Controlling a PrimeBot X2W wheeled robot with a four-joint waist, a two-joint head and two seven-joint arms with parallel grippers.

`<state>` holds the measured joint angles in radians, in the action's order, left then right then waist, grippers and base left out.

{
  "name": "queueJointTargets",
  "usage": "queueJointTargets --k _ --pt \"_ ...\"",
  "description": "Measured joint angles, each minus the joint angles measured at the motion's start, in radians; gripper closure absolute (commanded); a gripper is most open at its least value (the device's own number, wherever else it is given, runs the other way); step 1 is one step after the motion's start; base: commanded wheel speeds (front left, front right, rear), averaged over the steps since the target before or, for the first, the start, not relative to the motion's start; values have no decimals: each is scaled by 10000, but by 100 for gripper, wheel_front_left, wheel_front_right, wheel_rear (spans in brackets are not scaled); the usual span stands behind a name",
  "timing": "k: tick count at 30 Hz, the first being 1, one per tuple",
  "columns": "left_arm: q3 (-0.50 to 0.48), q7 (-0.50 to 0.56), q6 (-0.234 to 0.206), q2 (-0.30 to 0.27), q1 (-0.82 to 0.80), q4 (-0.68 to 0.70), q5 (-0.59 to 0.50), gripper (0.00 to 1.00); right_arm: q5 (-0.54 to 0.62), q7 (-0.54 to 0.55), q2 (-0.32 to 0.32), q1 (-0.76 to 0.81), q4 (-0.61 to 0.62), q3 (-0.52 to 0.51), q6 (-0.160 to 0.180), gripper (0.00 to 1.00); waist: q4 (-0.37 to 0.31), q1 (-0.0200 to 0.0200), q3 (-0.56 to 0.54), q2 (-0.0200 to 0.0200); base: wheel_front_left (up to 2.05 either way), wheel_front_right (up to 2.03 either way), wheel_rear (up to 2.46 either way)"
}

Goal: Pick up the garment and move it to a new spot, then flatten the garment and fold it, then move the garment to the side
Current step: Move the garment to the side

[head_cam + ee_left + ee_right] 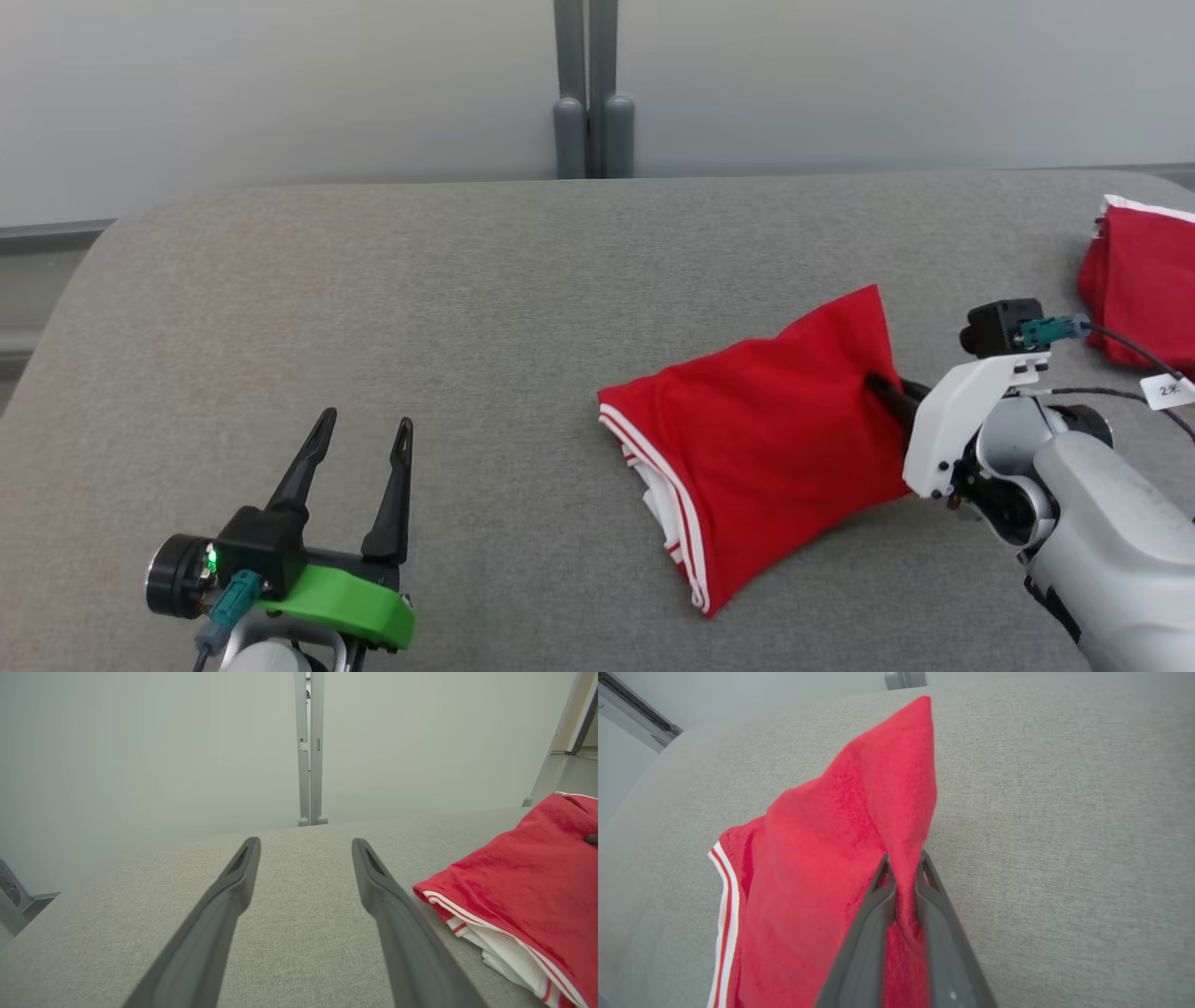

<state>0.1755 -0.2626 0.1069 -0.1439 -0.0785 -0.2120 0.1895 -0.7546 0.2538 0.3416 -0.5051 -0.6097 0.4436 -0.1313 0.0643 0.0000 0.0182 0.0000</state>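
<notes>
The folded red garment (775, 439) lies right of the table's (467, 299) middle, with the right gripper (901, 861) pinched narrow on a ridge of its cloth. The left gripper (366, 420) hovers spread wide over the table's left front. So thin a bite could slip, or peel the fold open on lifting. How many layers are caught is hidden. Another red pile (1139, 289) at the table's right edge is cut off.

Test lab, grey padded table (467, 308), plain partition walls (280, 93)
</notes>
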Motion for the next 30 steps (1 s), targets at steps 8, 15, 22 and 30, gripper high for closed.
queueJointTargets --k 8,15,22,30 --pt "385 0 128 128 -598 63 107 0 -142 -270 546 -416 247 -311 2 100 -1386 0 360 0 0 0 0" --pt "585 0 163 119 -804 -132 109 0 -274 -533 516 -534 474 -176 2 100 -2603 0 693 0 0 0 0" --pt "627 0 173 38 -976 -194 102 0 -445 -800 483 -575 589 21 2 100 -3606 0 977 0 0 0 0" --pt "569 0 174 -77 -1017 -194 90 0 -535 -966 514 -1013 754 353 2 100 -3774 0 1402 0 0 0 0"
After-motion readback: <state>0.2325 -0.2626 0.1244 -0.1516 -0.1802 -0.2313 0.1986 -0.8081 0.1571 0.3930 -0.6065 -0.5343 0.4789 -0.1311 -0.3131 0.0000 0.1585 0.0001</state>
